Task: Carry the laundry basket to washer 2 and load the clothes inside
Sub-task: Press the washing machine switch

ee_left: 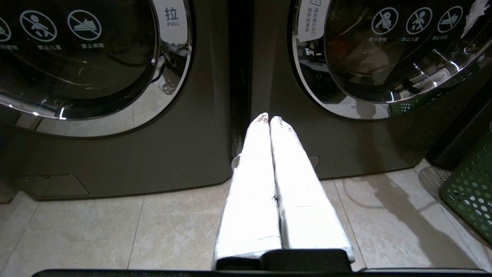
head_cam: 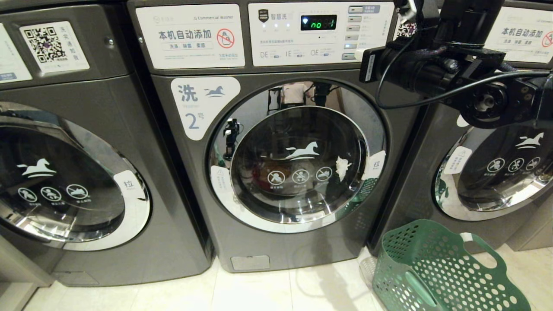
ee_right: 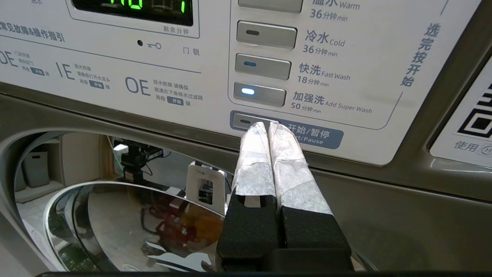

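Washer 2 (head_cam: 190, 181), dark grey with a white "2" label (head_cam: 202, 108), fills the middle of the head view; its round door (head_cam: 298, 155) is closed. Through the glass I make out reddish and orange clothes (ee_right: 180, 227). My right gripper (ee_right: 268, 125) is shut and empty, its wrapped tips just in front of the start/pause button (ee_right: 246, 121) on the control panel (head_cam: 302, 47). The green laundry basket (head_cam: 432, 268) stands on the floor to the washer's lower right, with no clothes showing inside it. Near the floor, my left gripper (ee_left: 270, 118) is shut and idle, pointing between two washers.
Identical washers stand to the left (head_cam: 65, 172) and right (head_cam: 488, 172) of washer 2. The green display (head_cam: 318, 22) is lit, and so is one program button (ee_right: 248, 91). Pale tiled floor (head_cam: 281, 289) runs in front. The basket's edge (ee_left: 471, 192) shows in the left wrist view.
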